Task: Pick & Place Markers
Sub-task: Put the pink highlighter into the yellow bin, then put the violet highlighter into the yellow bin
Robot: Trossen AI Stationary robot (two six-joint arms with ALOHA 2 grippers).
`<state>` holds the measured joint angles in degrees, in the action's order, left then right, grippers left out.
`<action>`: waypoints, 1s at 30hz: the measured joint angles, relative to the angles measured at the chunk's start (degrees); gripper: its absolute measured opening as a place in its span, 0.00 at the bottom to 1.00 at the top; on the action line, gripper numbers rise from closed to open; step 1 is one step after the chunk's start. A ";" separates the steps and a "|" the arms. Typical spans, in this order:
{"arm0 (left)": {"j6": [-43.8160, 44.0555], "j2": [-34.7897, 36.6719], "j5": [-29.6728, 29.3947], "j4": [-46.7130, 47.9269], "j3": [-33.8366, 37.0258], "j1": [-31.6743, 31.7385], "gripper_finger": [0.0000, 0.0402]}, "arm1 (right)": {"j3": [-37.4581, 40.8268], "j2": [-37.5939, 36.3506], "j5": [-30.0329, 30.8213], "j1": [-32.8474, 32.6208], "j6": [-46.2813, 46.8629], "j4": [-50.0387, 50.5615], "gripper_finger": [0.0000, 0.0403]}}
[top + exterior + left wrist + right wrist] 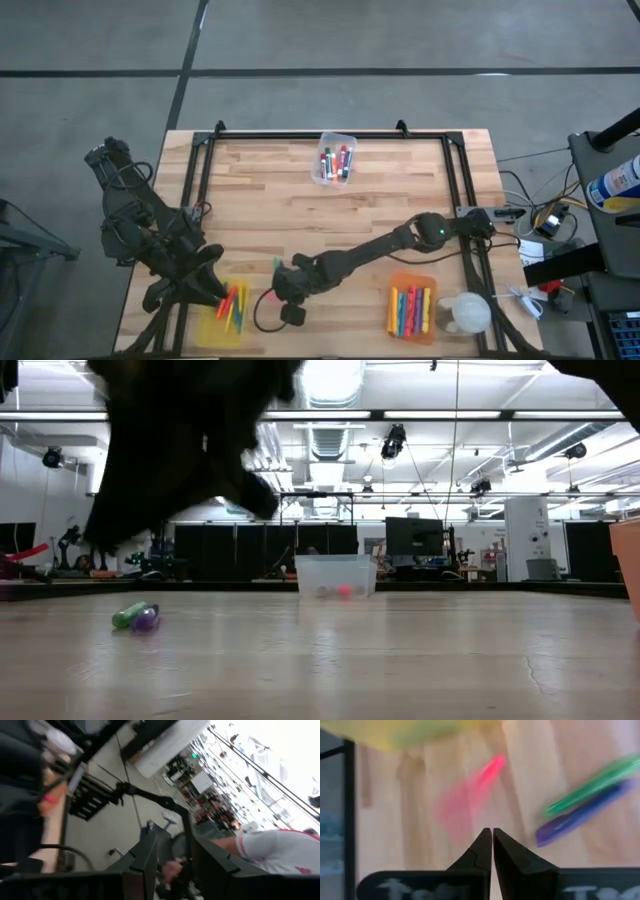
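At the left edge of the tabletop (400, 180), the left arm is seen folded over the front corner, with the left claw (212, 290) raised beside the yellow bin (212, 332). In that bin a few markers (235, 305) lie, orange, green and red among them. In the left wrist view the fingers (145, 865) stand apart with nothing between them, and the camera looks out into the room, where a person's arm and white sleeve (265, 847) are seen beyond the table; so this arm is judged to be waiting.

Toward the middle, the right arm is stretched across the front of the tabletop, and the right claw (283, 285) is low over the wood, just right of the yellow bin. Its fingers (475, 852) are pressed together, empty. Just ahead of them a pink marker (487, 772) lies loose, and nearby a green marker (592, 787) and a purple marker (580, 820) lie side by side, touching or nearly so. The same green and purple pair (137, 617) is seen resting on the tabletop in the low view.

At the back centre a clear bin (335, 160) holds several more markers, red and green ones at least. At the front right an orange bin (412, 312) holds a row of them.

The step in hand appears to be the approach to a loose marker, probably the pink one, though blur makes that uncertain. Next, the fingers must be opened, set either side of one marker, lowered and closed, without the neighbouring pair being nudged.
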<state>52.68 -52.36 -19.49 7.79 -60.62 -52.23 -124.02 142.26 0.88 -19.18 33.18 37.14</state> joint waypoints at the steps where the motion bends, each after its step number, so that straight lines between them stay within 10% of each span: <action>1: -0.80 0.00 -1.06 -0.06 0.00 0.00 0.28 | -1.83 -0.16 0.72 0.02 0.09 2.06 0.02; 16: -11.05 0.00 -10.10 3.97 0.00 0.00 0.28 | -9.67 -1.20 4.90 1.08 6.51 12.38 0.02; 30: -8.55 -0.11 -13.11 5.36 0.00 0.02 0.28 | -0.30 -0.51 0.72 4.35 22.98 9.44 0.40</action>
<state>44.13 -52.47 -32.60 13.15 -60.62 -52.21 -124.32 141.75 1.60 -14.83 56.16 46.58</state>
